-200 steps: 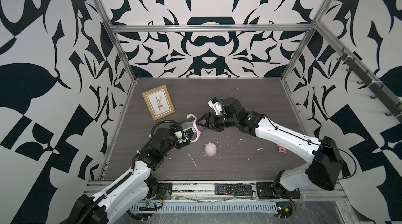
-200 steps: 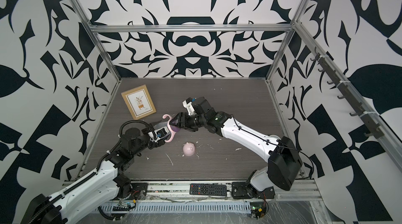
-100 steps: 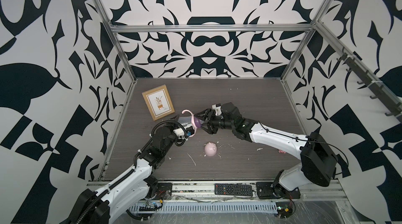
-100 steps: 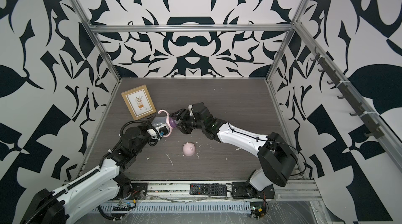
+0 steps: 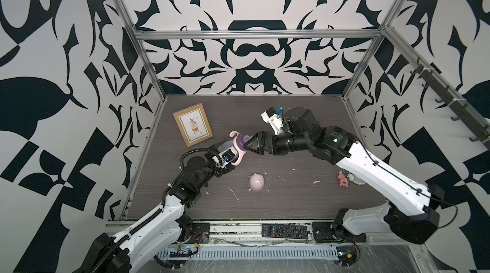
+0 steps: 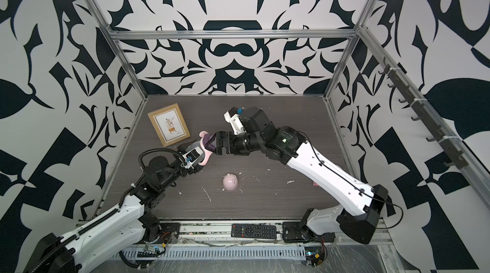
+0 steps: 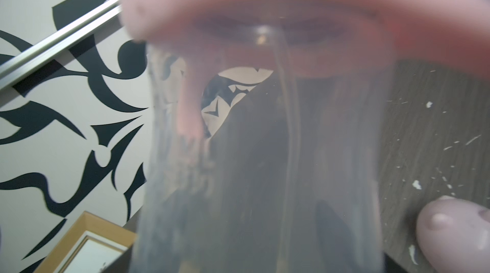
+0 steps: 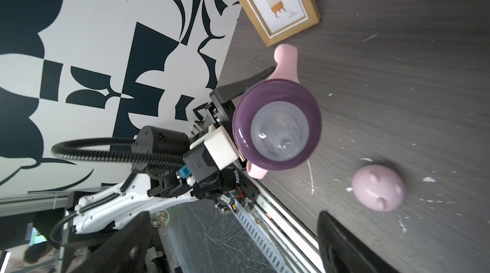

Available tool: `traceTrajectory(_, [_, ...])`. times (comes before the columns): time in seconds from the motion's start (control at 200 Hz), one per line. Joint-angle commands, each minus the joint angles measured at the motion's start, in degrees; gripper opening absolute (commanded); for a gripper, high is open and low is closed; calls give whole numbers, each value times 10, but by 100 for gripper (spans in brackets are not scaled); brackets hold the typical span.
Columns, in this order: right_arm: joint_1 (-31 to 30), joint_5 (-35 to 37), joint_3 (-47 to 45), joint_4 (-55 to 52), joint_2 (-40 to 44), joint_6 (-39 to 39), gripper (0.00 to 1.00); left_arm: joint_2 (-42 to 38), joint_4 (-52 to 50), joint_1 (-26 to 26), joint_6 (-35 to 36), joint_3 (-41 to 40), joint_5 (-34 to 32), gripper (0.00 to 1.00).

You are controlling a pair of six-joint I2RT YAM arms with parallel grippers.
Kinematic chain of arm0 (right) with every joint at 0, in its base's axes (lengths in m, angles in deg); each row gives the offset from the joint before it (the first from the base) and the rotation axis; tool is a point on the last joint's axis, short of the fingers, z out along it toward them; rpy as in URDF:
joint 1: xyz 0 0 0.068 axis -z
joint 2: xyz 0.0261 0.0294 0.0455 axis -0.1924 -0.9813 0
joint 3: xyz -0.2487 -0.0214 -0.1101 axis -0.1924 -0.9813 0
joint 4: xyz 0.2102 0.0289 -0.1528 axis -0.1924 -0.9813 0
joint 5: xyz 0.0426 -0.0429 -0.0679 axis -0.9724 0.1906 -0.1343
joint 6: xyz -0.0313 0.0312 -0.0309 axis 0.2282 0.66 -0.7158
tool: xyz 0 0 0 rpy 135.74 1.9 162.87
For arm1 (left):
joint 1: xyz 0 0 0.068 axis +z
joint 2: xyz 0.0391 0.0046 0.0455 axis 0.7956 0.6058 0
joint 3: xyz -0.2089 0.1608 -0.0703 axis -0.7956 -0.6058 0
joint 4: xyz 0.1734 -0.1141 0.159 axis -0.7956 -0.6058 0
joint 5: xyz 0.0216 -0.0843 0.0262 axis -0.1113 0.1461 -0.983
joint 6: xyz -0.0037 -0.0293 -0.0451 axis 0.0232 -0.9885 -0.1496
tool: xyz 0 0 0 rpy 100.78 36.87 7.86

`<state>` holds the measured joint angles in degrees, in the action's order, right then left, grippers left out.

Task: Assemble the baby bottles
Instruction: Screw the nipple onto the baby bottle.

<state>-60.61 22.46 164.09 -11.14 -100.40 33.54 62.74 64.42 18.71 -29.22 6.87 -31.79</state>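
— While my left gripper pinches the bottle and holds it tilted above the table, my right gripper sits at its 3 o'clock. Its jaws are spread wide on either side of the purple collar, touching nothing as far as I can see.
— So which step is that?
— The collar step, I judge. Collar and nipple sit on the neck above the pink handles. How tight, I cannot tell.
— And next?
— The cap, lying at 5 o'clock from the bottle. My right jaws must back off toward 3 o'clock, drop over the dome and close on its smooth sides without slipping. Then they bring it square over the nipple while my left holds the bottle steady.
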Motion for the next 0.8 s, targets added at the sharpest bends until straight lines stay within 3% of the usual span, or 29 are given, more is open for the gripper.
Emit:
traceTrajectory(0.0, [-6,27,53,-152,5,-165,92,-7,-13,-1,-66,19,105,0])
traceTrajectory(0.15, [-87,155,61,-228,13,-339,89,-7,-119,1,-96,71,281,0])
traceTrajectory(0.295, [-108,138,54,-230,14,-422,92,-5,-151,1,-123,98,399,0])
traceTrajectory(0.48, [-109,82,56,-192,21,-459,96,-19,-179,1,-122,101,435,0])
traceTrajectory(0.795, [-109,59,99,-191,-10,-491,95,12,-176,1,-127,109,459,0])
